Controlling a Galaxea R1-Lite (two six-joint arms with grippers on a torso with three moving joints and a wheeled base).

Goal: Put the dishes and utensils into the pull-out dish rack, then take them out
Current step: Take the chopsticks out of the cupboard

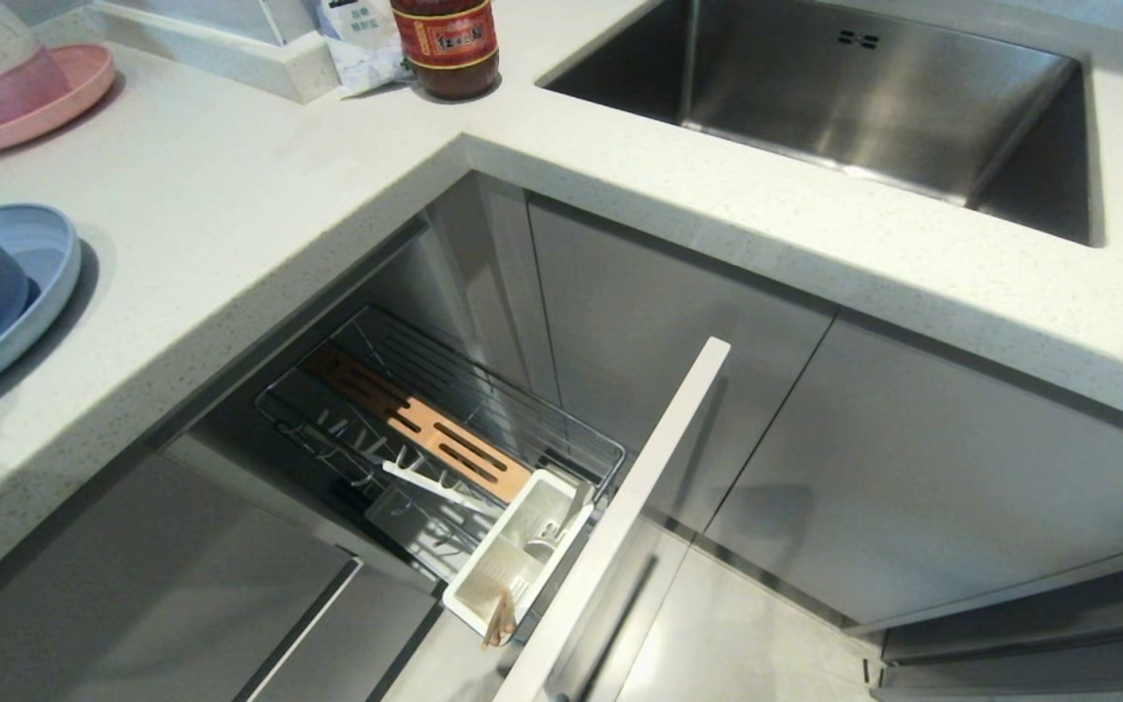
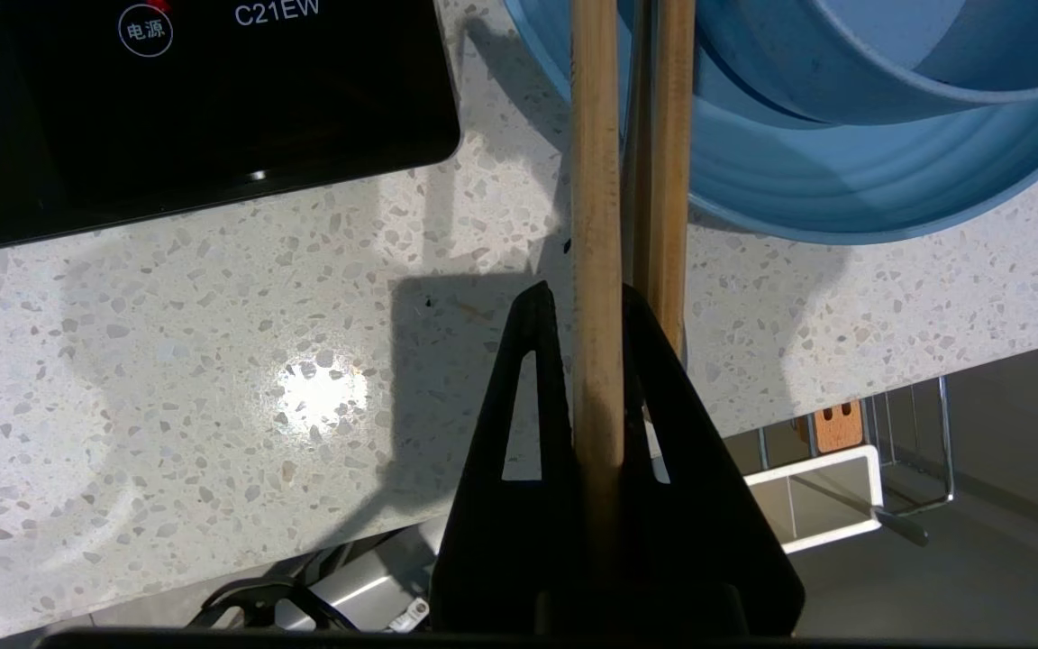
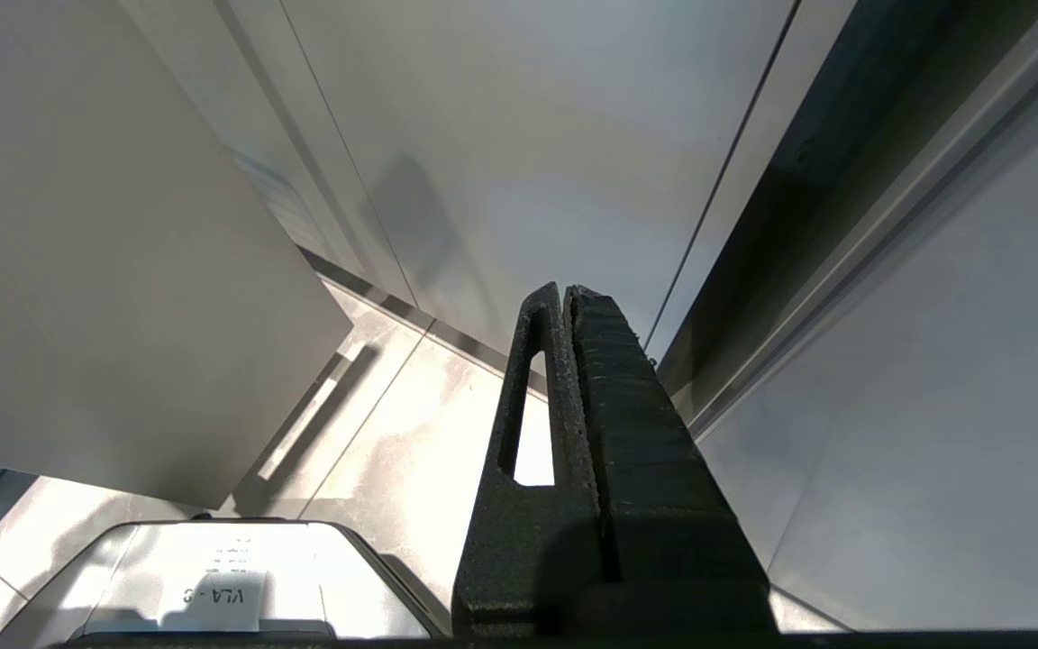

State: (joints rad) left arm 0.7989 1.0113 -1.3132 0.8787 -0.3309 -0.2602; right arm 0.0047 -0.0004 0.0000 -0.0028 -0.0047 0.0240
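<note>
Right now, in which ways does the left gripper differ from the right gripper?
The left gripper is shut on the wooden chopsticks; the right gripper is shut on nothing. The left gripper faces the speckled countertop, near the light-blue plate; the right gripper hangs low by the grey cabinet doors, above the floor tiles. Both are black with slotted fingers, and neither shows in the head view.

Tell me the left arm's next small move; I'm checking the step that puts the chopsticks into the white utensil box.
Probably open the fingers and let go of them over the counter. The left gripper is shut on the pair of light-brown wooden chopsticks above the speckled pale stone counter, beside the light-blue round plate; the box sits lower, beyond the counter edge.
</note>
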